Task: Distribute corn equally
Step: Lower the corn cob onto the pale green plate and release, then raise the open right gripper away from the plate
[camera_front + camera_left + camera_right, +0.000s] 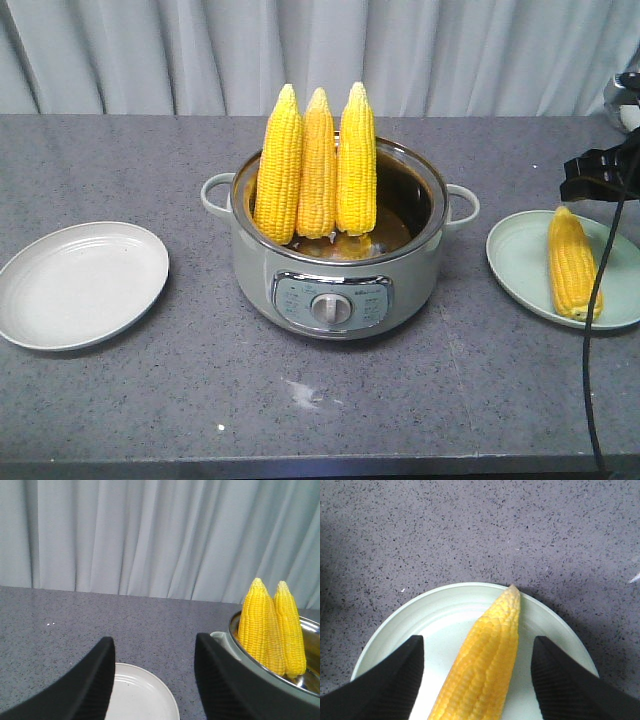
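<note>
Pot: a grey electric pot (330, 270) stands mid-counter (150, 170), its dial facing front.
Corn in the pot: three standing cobs (318, 165) are upright with tips up, side by side and touching, and rise well above the rim.
Corn on the plate: a lone cob (572, 265) lies flat on the green plate (515, 260) to the right of the pot, with its tip reaching the far rim.
Right hand: the right gripper (477, 650) hangs over the green plate with its fingers spread wide. The lone cob lies below and between them, touching neither.
Left hand: the left gripper (154, 652) is spread wide and holds nothing. The white plate (142, 695) is beneath it, and the standing cobs are off to its right.
</note>
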Motion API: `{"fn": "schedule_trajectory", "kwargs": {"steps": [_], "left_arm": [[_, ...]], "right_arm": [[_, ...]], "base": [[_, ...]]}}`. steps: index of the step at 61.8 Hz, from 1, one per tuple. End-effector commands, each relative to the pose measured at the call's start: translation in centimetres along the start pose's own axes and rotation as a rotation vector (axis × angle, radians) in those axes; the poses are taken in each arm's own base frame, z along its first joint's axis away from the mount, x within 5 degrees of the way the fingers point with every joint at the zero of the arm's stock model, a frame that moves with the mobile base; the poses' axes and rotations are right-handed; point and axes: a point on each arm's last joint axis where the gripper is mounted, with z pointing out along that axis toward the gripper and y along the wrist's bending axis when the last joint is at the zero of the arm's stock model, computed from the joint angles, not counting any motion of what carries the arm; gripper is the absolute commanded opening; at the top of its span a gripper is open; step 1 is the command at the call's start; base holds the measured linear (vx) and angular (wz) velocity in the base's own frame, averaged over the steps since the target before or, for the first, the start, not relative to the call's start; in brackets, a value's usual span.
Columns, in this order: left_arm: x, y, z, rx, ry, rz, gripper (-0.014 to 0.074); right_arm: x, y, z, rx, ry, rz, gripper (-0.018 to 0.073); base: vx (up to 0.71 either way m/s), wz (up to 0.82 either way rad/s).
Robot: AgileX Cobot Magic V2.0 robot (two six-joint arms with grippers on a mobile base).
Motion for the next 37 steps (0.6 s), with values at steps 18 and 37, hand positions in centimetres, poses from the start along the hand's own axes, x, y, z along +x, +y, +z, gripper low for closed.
{"fn": "schedule_trajectory", "kwargs": {"steps": [18,37], "left_arm": [[-1.6,-0.2,-0.1,0.007,-0.091,-0.011,0.0358],[-1.6,-0.2,-0.1,0.007,-0.091,-0.011,0.0358]], "right_arm": [[-1.7,2.0,-5.1,-0.072,-0.135,0.016,0.0463],[-1.8,6.1,-12.9,-0.205,-0.317,-0.066,0.0419]], "base": [[0.0,0.0],[0.0,0.0]]}}
